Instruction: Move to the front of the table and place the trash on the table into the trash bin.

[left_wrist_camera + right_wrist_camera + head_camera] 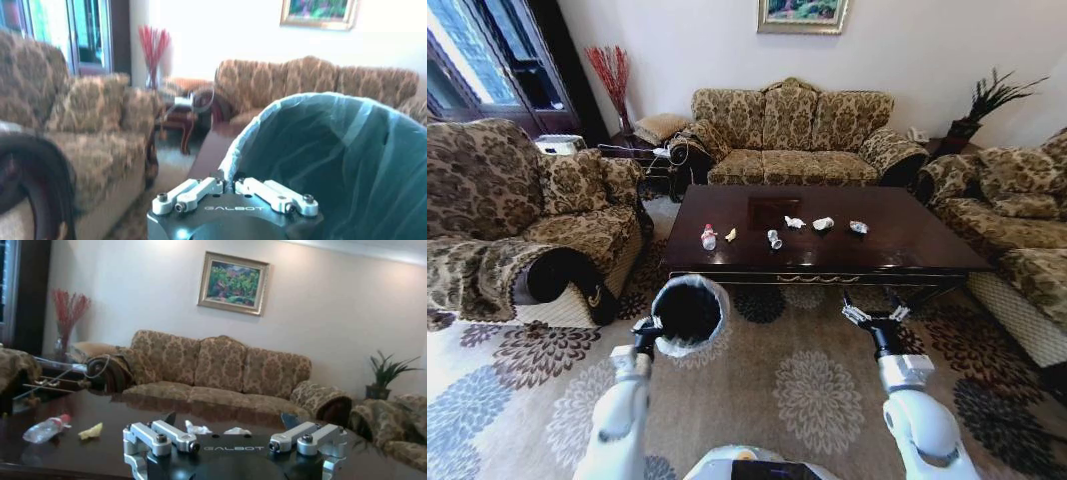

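Head view: dark glossy tabletop (907,235) straight ahead, ringed by patterned sofas, flowered carpet underneath. Along the near half of the tabletop, a loose row of trash: clear bottle (709,238) with red cap at the left, yellow scrap (731,235) just beside it, crushed can (774,239) near the middle, white tissues (795,222) and (823,223) farther right, colourful wrapper (858,227) at the right end. All pieces apart from one another. Left tool (649,330) clamped onto the rim of the bin (689,315), black inside, pale bag folded over the edge, held up short of the tabletop's near-left corner. Left wrist view: left tool's fingers (193,192) drawn close together at the bag-lined wall of the bin (320,150). Right tool (875,312) raised before the tabletop's near edge, right of centre, spread wide, nothing between the fingers. Right wrist view: fingers (167,435) far apart, bottle (45,429) and yellow scrap (91,430) lying on the tabletop (100,455) beyond.
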Controlling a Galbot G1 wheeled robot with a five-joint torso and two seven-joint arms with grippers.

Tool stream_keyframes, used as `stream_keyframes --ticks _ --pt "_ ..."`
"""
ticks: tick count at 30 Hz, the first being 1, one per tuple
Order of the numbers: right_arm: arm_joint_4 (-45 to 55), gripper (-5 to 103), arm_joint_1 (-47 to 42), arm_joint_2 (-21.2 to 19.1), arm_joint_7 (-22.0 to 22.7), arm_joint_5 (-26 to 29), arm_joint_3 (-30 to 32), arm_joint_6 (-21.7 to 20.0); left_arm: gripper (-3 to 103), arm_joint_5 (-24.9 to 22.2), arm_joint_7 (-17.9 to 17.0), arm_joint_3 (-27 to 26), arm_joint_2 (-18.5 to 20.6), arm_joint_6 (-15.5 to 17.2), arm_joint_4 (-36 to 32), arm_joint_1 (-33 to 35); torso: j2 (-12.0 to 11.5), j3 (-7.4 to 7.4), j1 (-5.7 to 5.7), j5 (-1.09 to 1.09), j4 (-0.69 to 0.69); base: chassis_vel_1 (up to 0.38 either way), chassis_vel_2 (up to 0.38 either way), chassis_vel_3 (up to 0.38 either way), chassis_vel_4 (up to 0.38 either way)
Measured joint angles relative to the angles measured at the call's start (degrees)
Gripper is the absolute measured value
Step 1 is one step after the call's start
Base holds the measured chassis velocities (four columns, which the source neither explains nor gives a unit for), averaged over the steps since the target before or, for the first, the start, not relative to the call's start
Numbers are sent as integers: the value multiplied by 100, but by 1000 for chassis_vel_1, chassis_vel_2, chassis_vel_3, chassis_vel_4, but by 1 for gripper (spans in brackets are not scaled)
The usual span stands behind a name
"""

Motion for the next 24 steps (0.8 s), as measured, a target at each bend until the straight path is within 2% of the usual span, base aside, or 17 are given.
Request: stream_keyframes --ticks 4,9,13,24 --pt "100 100 -39 15 -60 102 -31 -30 4 98 -7 26 -52 -106 -421 162 0 0 0 0 -2 0 0 0 0" --pt "137 100 -113 20 -68 103 -20 -8 4 375 78 20 -56 -235 -387 89 0 0 0 -2 -3 -5 12 7 -7" --pt "145 100 -146 24 -66 92 11 13 4 415 102 48 -62 -266 -329 90 0 0 -1 -1 -2 -46 77 47 -57" --pt "116 100 -161 63 -62 -89 8 7 4 378 13 55 -69 -239 -232 67 0 1 2 -1 -3 -155 224 209 -150"
